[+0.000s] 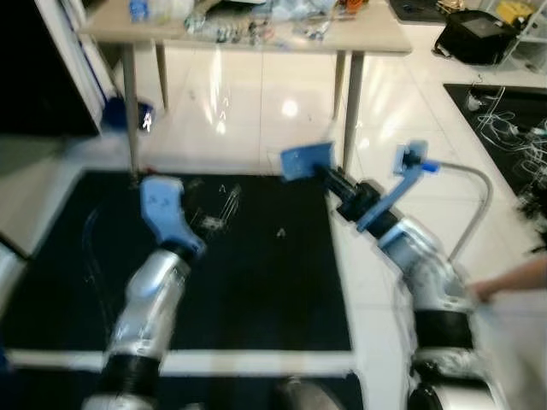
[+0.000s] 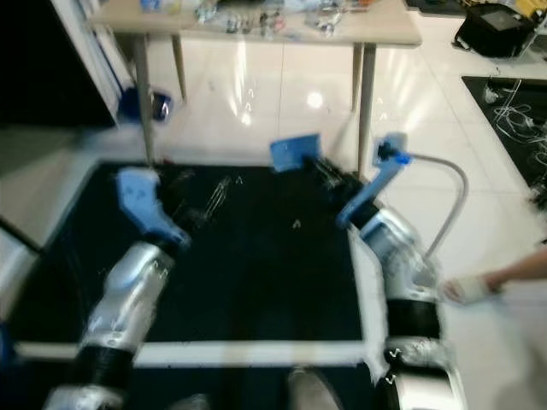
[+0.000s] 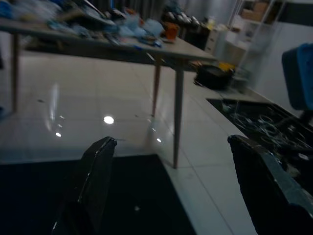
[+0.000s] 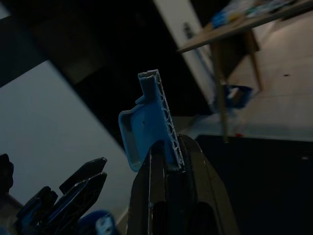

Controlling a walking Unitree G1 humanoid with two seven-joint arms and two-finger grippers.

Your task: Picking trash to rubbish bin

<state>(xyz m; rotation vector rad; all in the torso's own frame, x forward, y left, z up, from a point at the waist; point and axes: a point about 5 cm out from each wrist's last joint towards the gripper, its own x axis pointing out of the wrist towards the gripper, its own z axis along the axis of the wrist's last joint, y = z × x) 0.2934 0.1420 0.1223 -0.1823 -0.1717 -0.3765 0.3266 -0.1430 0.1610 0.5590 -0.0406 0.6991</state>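
Note:
My right gripper (image 4: 170,152) is shut on a piece of blue corrugated plastic (image 4: 146,120), which stands up between its fingers. In the left eye view that blue plastic piece (image 1: 306,160) hangs over the far right edge of the black floor mat (image 1: 256,290), near a table leg. My left gripper (image 3: 171,142) is open, its two black fingers wide apart with nothing between them. The left arm (image 1: 158,256) reaches out over the left part of the mat.
A wooden table (image 1: 376,38) cluttered with small items stands just beyond the mat, its legs (image 1: 350,107) close to the right gripper. A person's foot shows beside my right arm. A black bag (image 1: 479,34) and loose cables (image 1: 504,120) lie at the right.

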